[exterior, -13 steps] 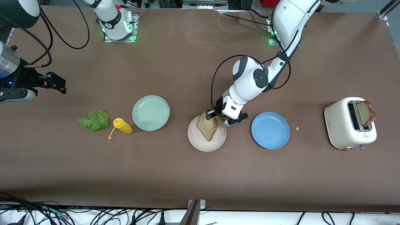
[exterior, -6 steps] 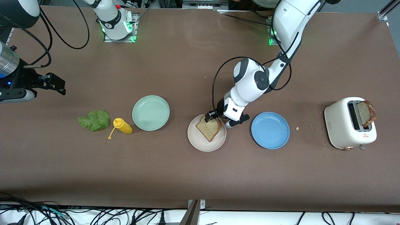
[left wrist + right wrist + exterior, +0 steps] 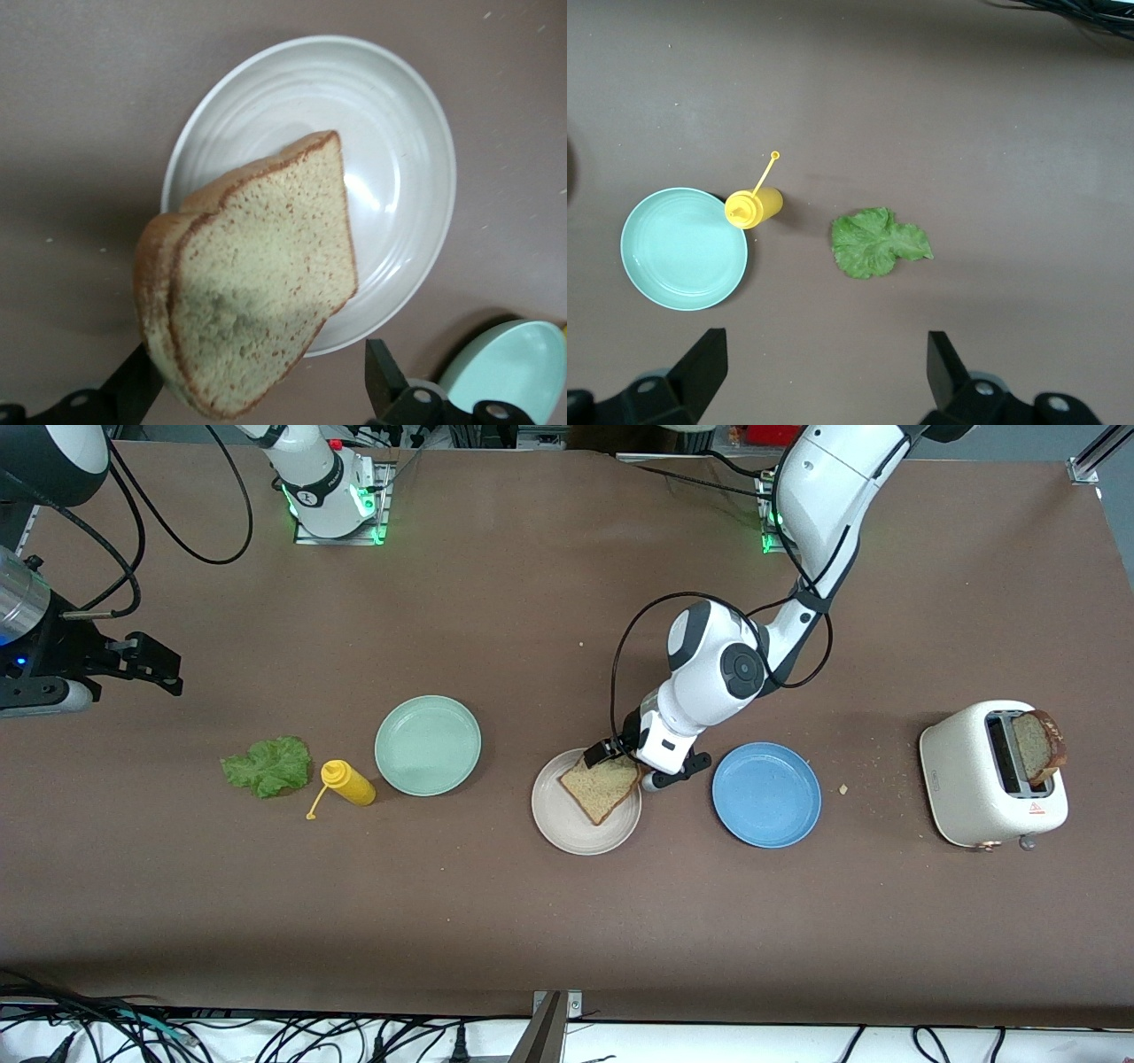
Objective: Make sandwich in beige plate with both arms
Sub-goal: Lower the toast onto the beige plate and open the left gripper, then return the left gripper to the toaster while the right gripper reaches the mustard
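Observation:
A tan bread slice (image 3: 601,786) lies on the beige plate (image 3: 567,828), with one corner over the rim at the side toward the left arm's base. My left gripper (image 3: 611,756) hovers low over that corner, open. In the left wrist view the slice (image 3: 266,274) sits between the spread fingers of my left gripper (image 3: 261,372), its crust close to one finger (image 3: 133,385) and apart from the other. The green lettuce leaf (image 3: 266,765) lies on the table toward the right arm's end. My right gripper (image 3: 151,662) waits open, high over that end of the table. In the right wrist view, the right gripper (image 3: 824,350) is empty.
A white toaster (image 3: 979,779) holds a second bread slice (image 3: 1038,746) at the left arm's end. A blue plate (image 3: 766,794) lies beside the beige plate. A mint-green plate (image 3: 428,745) and a yellow mustard bottle (image 3: 348,782) lie between the beige plate and the lettuce.
My left gripper has opened and let go of the bread. The slice dropped from tilted upright to lying flat on the beige plate. The right arm has barely moved.

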Controlling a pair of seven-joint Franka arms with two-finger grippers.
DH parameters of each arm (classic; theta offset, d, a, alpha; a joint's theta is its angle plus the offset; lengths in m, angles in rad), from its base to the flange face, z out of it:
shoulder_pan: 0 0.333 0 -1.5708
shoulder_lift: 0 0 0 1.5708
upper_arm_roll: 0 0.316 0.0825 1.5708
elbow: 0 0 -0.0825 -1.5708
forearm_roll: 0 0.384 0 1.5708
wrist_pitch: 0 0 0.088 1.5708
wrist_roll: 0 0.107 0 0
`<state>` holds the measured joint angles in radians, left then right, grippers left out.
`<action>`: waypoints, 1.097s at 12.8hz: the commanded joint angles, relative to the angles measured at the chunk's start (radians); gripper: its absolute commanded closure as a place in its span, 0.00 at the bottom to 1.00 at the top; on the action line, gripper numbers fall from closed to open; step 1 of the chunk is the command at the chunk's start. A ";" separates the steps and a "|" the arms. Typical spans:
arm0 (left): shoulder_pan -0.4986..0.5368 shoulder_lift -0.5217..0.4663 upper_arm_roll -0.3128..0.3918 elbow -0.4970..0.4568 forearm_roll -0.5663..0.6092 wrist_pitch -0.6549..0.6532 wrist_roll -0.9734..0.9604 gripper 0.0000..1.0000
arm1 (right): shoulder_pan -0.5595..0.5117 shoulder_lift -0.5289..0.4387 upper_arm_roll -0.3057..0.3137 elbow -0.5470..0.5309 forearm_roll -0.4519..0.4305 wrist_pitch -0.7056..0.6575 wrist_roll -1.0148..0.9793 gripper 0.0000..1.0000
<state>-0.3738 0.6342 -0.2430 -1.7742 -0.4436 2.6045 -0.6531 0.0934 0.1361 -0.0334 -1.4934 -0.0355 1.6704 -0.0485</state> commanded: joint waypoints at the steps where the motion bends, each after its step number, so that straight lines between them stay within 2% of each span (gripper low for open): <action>1: 0.000 -0.001 0.019 0.019 0.057 -0.076 0.009 0.00 | -0.004 0.000 0.000 0.008 0.000 0.002 0.007 0.00; 4: 0.006 -0.013 0.030 0.027 0.186 -0.185 0.012 0.00 | -0.004 0.000 0.000 0.008 0.000 0.002 0.007 0.00; 6: 0.039 -0.042 0.031 0.027 0.203 -0.237 0.012 0.00 | -0.007 0.000 -0.002 0.008 0.000 0.002 0.004 0.00; 9: 0.125 -0.125 0.030 0.048 0.331 -0.374 0.013 0.00 | -0.011 0.000 -0.002 0.008 0.003 0.002 0.007 0.00; 11: 0.189 -0.168 0.031 0.111 0.345 -0.516 0.017 0.00 | -0.017 0.004 -0.003 0.008 0.002 0.002 0.009 0.00; 14: 0.288 -0.243 0.030 0.148 0.488 -0.635 0.018 0.01 | -0.038 0.011 -0.005 0.005 0.012 0.000 0.009 0.00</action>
<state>-0.1319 0.4419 -0.2043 -1.6276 -0.0320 2.0263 -0.6431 0.0746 0.1414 -0.0403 -1.4936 -0.0353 1.6712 -0.0461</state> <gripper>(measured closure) 0.000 0.000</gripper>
